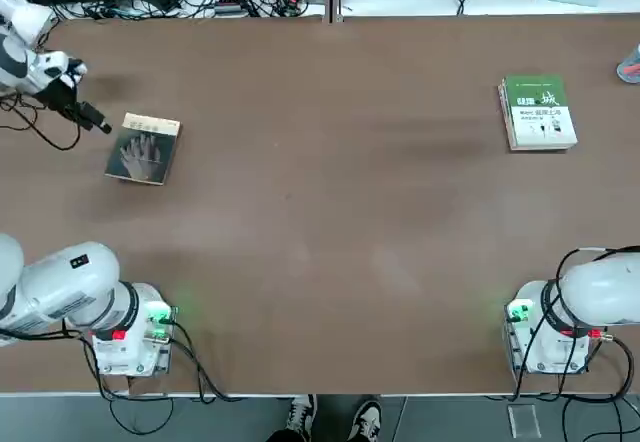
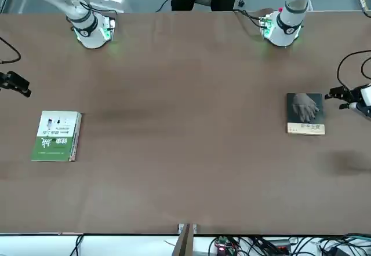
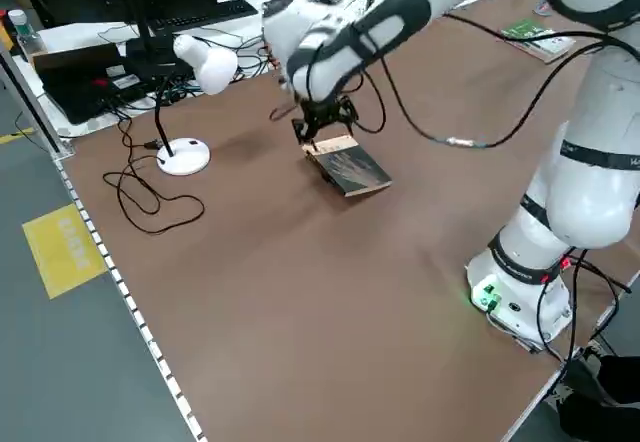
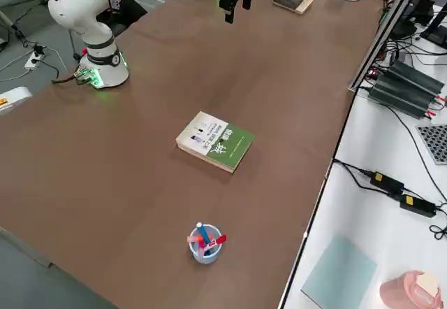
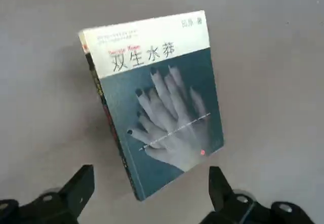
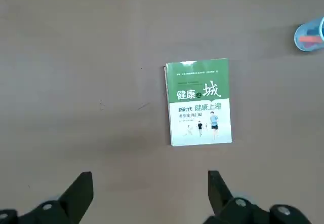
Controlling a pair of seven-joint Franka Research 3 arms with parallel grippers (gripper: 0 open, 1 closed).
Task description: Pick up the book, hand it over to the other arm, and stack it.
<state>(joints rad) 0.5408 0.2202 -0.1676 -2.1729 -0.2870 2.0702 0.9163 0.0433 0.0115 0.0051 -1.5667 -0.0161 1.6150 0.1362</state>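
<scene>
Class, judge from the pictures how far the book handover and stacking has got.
Nothing looks finished: the dark hand-cover book lies on the table, ungripped. In hand: probably the approach, with the left end effector open beside it. Left: pick-up, handover to the open right end effector, and stacking, presumably on the green-and-white book.

On the brown table (image 4: 140, 183), toward the robot's right side, a thick green-and-white book (image 4: 215, 141), lying flat; near it, upright, a cup of markers (image 4: 205, 247); beyond the table's edge, a pink mug (image 4: 411, 291), near a pale blue sheet (image 4: 340, 274).
</scene>
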